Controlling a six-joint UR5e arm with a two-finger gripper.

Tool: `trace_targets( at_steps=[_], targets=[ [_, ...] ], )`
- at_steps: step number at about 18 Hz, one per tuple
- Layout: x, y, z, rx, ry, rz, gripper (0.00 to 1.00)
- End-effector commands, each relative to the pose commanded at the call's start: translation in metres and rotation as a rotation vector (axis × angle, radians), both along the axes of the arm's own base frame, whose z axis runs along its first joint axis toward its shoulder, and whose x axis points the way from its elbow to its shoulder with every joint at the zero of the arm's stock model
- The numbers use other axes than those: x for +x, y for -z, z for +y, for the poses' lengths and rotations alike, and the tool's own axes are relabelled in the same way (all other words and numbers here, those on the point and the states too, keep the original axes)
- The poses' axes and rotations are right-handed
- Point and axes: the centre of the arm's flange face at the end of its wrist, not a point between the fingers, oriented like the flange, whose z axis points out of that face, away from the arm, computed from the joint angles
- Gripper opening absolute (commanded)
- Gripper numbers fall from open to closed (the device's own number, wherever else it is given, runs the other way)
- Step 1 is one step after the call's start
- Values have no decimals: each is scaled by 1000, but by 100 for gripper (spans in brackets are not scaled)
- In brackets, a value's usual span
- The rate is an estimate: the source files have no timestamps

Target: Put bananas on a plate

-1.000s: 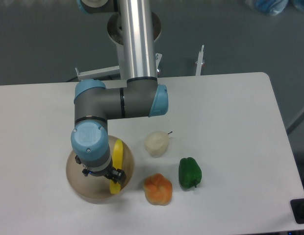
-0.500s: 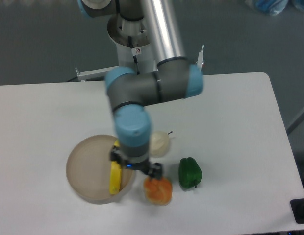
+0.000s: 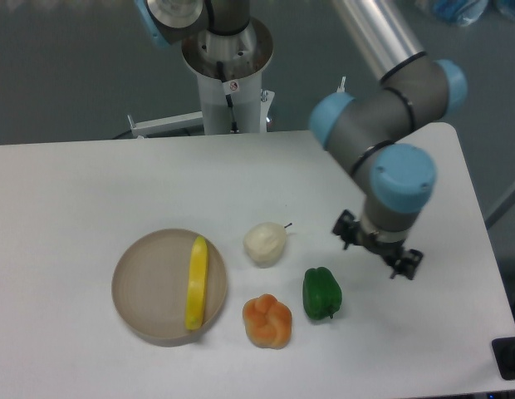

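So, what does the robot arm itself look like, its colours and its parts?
The arm has grey rounded joints with light blue round caps and a shiny silver tube between them. Its base column is silver-white and bears a small red and white sticker. The gripper is small and black, with two short fingers. A black cable shows at the base.

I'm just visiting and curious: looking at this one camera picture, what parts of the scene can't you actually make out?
- The arm's upper part is cut off by the top edge.
- The plate under the banana: that strip is covered.
- The black box at the right edge is cut off.
- The blue item at the top right corner is cut off and blurred.
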Motion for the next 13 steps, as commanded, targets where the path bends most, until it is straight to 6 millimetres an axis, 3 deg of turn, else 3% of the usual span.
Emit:
trace_targets(
  at_steps=[1,4,13],
  targets=[
    [-14,2,-9,11,6,9,100],
    [-25,6,-21,2,43,1,100],
    [-24,10,-21,0,43,-7,100]
  ],
)
